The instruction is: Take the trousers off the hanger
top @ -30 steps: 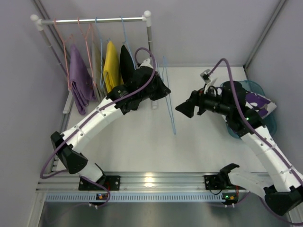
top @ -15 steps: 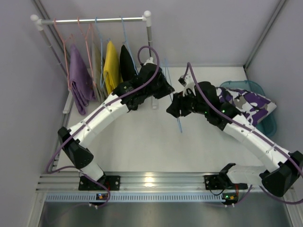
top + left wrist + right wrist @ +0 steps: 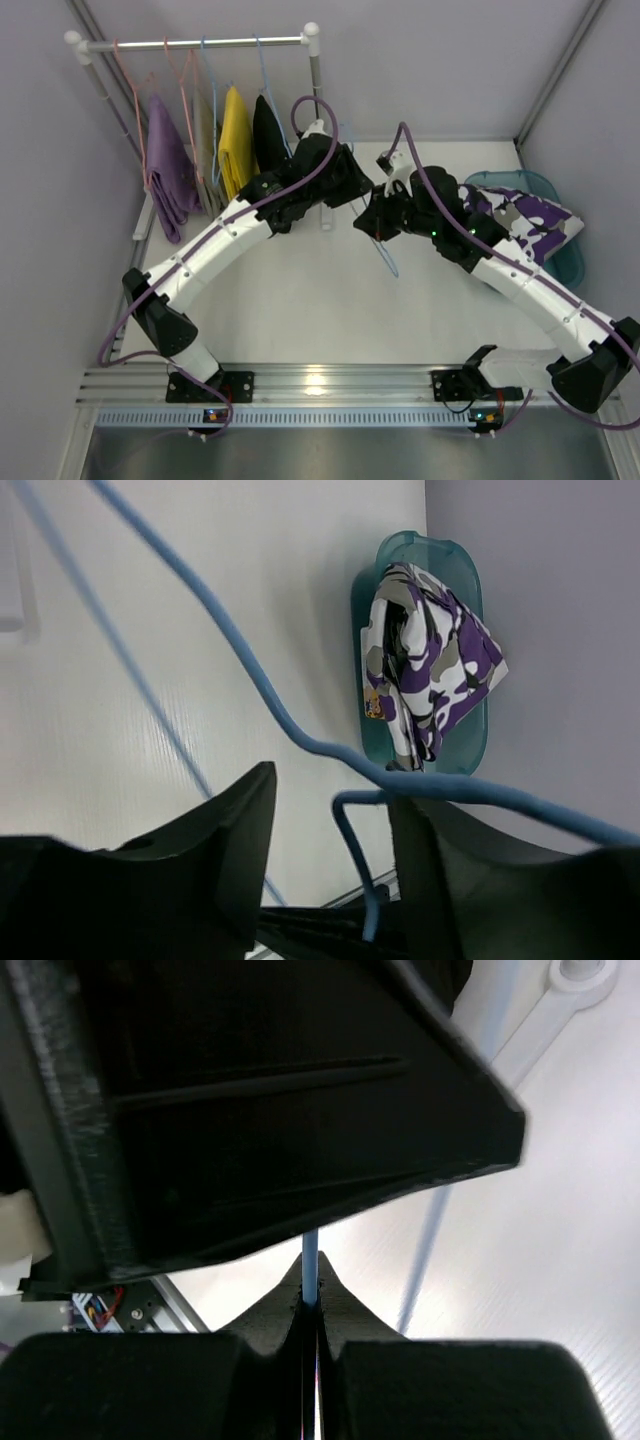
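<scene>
The empty blue hanger (image 3: 388, 262) hangs between my two grippers above the table's middle. My right gripper (image 3: 372, 222) is shut on its thin wire (image 3: 310, 1250), pinched at the fingertips (image 3: 310, 1285). My left gripper (image 3: 358, 183) stands open just above; the hanger's hook (image 3: 355, 850) passes between its spread jaws (image 3: 330, 860), and I cannot tell whether it touches them. The camouflage trousers (image 3: 530, 212) lie bunched in the teal basket (image 3: 470, 755); they also show in the left wrist view (image 3: 430, 665). The black trousers (image 3: 266, 132) hang on a blue hanger on the rail.
The clothes rail (image 3: 200, 43) stands at the back left with a yellow garment (image 3: 236, 140), a lilac garment (image 3: 170, 178) and pink hangers. Its right post (image 3: 316, 90) is close behind my left gripper. The teal basket (image 3: 560, 268) sits at the right wall.
My right arm swung left from the basket to the blue hanger and its jaws closed on the wire. My left gripper, shut a moment ago, has opened around the hook.
</scene>
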You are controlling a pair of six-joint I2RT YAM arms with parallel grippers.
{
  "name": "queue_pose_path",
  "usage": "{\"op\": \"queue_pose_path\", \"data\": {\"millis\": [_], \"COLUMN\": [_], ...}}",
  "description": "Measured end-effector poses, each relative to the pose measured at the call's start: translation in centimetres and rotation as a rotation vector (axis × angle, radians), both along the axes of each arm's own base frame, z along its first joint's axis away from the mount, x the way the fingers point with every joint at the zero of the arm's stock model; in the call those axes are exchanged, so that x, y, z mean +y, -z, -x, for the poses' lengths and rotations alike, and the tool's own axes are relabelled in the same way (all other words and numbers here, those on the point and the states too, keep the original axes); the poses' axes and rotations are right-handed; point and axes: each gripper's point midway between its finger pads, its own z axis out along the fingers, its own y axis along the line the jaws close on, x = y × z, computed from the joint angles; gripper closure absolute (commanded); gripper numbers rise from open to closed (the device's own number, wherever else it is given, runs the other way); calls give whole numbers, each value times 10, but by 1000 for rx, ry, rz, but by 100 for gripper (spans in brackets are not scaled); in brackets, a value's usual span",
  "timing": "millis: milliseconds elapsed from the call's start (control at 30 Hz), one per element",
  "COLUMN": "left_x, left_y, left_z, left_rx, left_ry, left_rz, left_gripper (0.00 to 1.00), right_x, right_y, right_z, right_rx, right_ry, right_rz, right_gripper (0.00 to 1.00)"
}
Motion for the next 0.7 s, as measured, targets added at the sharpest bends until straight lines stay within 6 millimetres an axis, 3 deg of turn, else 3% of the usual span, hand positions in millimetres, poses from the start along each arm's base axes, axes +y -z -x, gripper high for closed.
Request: {"op": "queue_pose_path", "data": {"millis": [67, 100, 133, 267, 367, 567, 700], "left_x": [4, 7, 10, 24, 38, 71, 91], "left_y": [2, 4, 5, -2, -18, -66, -96], "left_z": [0, 0, 1, 8, 19, 42, 50], "left_rx": [-11, -16, -26, -82, -163, -361, -481], "left_ry": [4, 7, 12, 34, 59, 66, 66], "left_rz": [-19, -32, -45, -64, -61, -31, -30], "left_gripper": [24, 4, 1, 1, 1, 1, 1], "right_x": [-2, -3, -4, -10, -13, -28, -43], "right_y": [-10, -15, -20, -31, -28, -19, -34], "right_z": [4, 7, 8, 13, 17, 19, 21], "right_rx": [-10, -12, -14, 2, 31, 67, 18], "right_ry": [4, 4, 5, 15, 21, 70, 111], "right_rz": [-28, -45, -61, -118, -139, -149, -172], "right_gripper": [100, 100, 100, 100, 100, 100, 100]}}
